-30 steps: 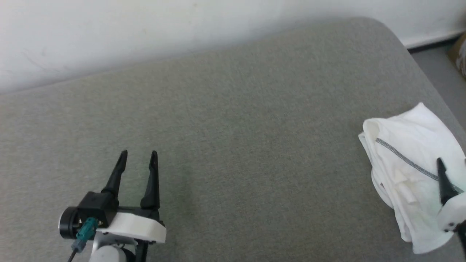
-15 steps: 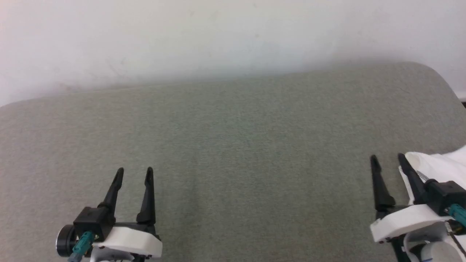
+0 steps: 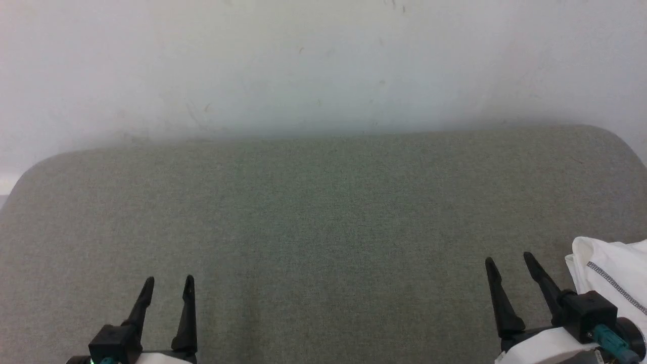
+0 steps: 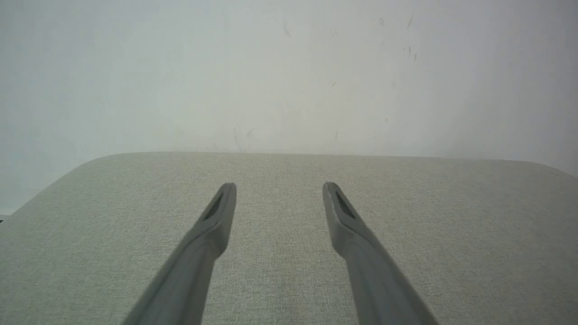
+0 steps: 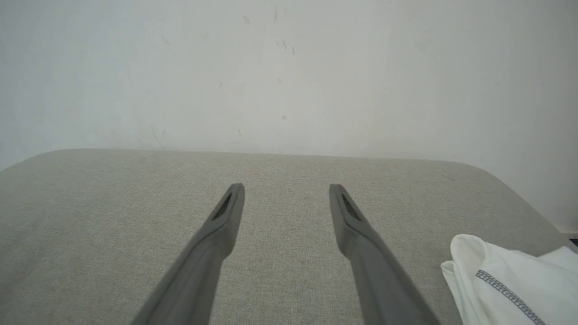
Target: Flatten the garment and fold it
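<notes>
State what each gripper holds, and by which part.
Nothing is held. The left gripper and right gripper are open and empty; the shirt lies beside the right one.

Plain indoor room, grey fabric-covered surface (image 3: 323, 227), scuffed white wall (image 3: 323, 60)

Head camera tilted up: more white wall (image 3: 323, 60) in frame, grey fabric worktop (image 3: 323, 227) lower. Right gripper (image 3: 508, 258), previously overlapping folded white shirt (image 3: 616, 263), now stands just left of it, fingers (image 3: 499, 293) clear of cloth.
</notes>
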Controlling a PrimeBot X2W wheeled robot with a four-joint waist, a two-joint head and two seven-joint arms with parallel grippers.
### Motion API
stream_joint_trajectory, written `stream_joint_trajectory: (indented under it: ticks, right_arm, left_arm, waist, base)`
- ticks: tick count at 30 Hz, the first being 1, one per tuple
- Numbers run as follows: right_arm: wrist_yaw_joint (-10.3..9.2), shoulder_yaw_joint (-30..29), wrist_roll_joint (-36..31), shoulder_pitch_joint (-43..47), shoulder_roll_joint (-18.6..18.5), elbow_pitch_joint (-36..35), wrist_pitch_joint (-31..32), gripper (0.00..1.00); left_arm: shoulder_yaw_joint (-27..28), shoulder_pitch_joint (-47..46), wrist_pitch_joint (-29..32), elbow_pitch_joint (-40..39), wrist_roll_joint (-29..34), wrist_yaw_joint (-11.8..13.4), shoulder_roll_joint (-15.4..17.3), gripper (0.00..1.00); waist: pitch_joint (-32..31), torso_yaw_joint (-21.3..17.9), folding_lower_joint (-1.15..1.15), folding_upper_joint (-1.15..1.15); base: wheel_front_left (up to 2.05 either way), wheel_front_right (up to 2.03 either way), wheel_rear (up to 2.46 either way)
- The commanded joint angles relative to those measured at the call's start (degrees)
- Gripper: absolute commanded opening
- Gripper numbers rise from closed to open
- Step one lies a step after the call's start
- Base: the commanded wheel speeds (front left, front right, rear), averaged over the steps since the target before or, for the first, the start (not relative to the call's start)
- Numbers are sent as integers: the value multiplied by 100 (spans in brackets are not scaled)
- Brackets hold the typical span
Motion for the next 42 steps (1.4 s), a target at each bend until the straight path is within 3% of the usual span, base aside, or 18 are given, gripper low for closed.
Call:
stream_joint_trajectory:
  ticks: [1,14,15,42]
  right_arm:
    - [-11,1,-39,83,29,-40,43,100]
    - [-11,92,67,35,43,-52,107,100]
    - [0,86,67,70,22,-23,139,0]
    - [-1,62,-58,-94,23,-15,270,0]
  left_arm:
    - [-7,108,-27,57,38,-34,45,100]
    - [-62,97,-27,268,108,-68,116,100]
    - [-54,116,2,257,76,-49,76,0]
    - [-129,-38,303,75,210,81,2,0]
  waist:
    - [-52,-26,1,0]
    - [-41,-27,1,0]
    - [-41,-27,1,0]
    - [7,-28,1,0]
  base:
    - [0,0,0]
    - [0,0,0]
    - [0,0,0]
    - [0,0,0]
